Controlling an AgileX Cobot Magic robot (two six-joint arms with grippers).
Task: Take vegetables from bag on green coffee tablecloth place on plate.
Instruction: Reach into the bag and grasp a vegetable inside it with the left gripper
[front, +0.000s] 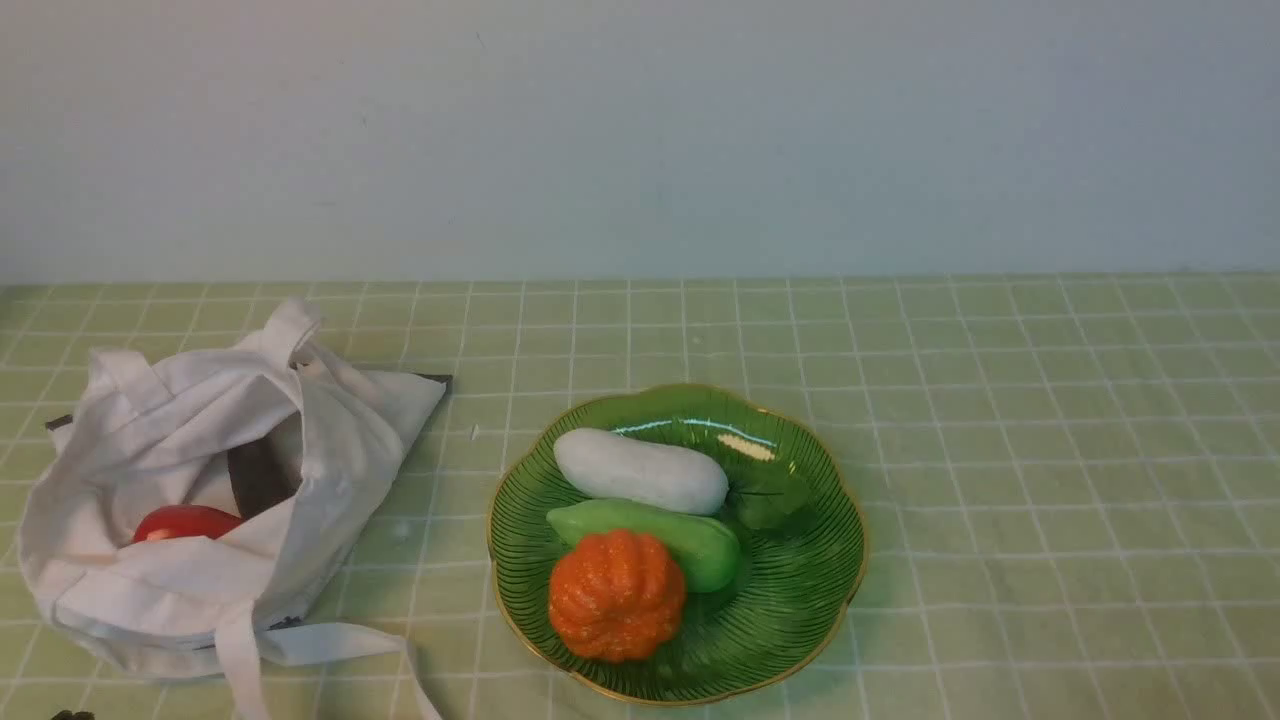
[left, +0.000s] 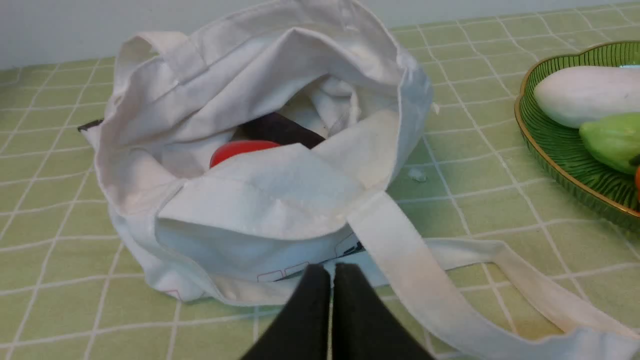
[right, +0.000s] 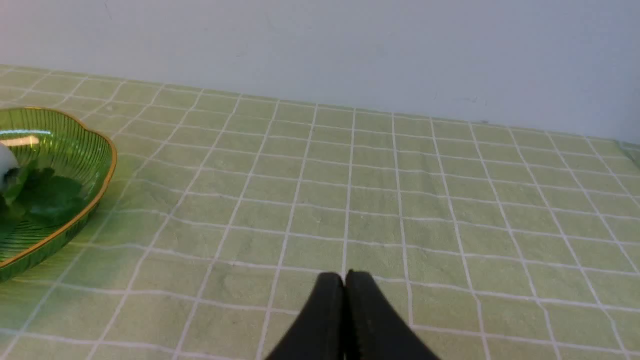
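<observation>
Pressed together and empty, the left gripper (left: 331, 274) is seen just short of the white cloth bag (left: 260, 195). Inside the bag's open mouth lie a red vegetable (left: 240, 149) and a dark purple eggplant (left: 282, 131), well clear of the fingertips. The right gripper (right: 344, 280), likewise closed on nothing, is poised over the green checked tablecloth (right: 400, 200), apart from the green glass plate (right: 75, 145).

The left gripper (left: 332, 270), pressed closed, has the bag (left: 260, 205) at twelve o'clock, a red vegetable (left: 240, 149) inside; the plate (left: 557, 147) at two.
</observation>
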